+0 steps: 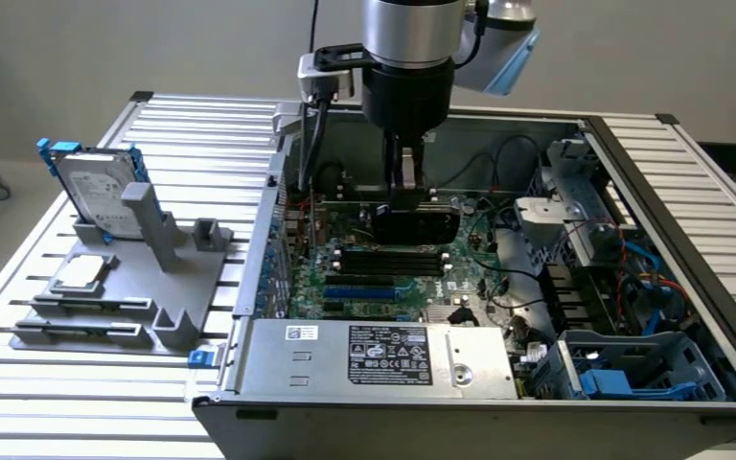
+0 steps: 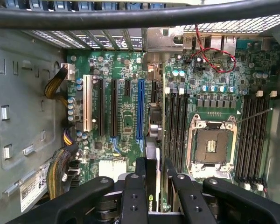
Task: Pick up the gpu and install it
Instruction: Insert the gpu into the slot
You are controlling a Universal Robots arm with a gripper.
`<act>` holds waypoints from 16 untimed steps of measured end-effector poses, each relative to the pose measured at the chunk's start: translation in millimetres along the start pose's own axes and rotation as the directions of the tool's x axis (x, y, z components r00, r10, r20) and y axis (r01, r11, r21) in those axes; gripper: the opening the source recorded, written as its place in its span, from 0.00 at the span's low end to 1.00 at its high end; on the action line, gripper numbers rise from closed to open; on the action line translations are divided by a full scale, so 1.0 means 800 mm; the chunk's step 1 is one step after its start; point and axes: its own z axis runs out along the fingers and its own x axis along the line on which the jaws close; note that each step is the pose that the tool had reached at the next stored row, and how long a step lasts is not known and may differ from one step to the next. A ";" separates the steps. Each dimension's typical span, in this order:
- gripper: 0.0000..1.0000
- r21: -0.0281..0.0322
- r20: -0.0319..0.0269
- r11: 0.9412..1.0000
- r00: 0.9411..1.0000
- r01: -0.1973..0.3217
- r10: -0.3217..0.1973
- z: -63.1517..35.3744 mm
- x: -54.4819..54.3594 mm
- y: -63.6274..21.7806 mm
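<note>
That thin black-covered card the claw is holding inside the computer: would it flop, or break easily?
Probably stiff: the thin black-covered card hangs straight from the gripper. Likely light, since it looks so thin. As a circuit card, it is probably fragile if knocked.

gpu [image 1: 416, 226] [image 2: 151, 186] | black rounded cover | upright on edge | gripped between jaws | over motherboard [image 1: 368, 287]

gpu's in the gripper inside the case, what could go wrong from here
1. The gripper holds the gpu by one edge, and the card seems to hang between the blue slot and the memory slots. If it comes down off line, it may hit neighbouring parts instead of seating.
2. The open processor socket lies close by, so a slip or drop could damage it.
</note>
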 end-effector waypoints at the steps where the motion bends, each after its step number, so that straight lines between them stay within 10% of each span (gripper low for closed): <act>1: 0.27 0.000 0.000 1.000 1.000 0.000 0.000 0.000 0.000 0.000; 16: 0.27 0.000 0.000 1.000 1.000 0.000 0.000 0.000 0.000 0.000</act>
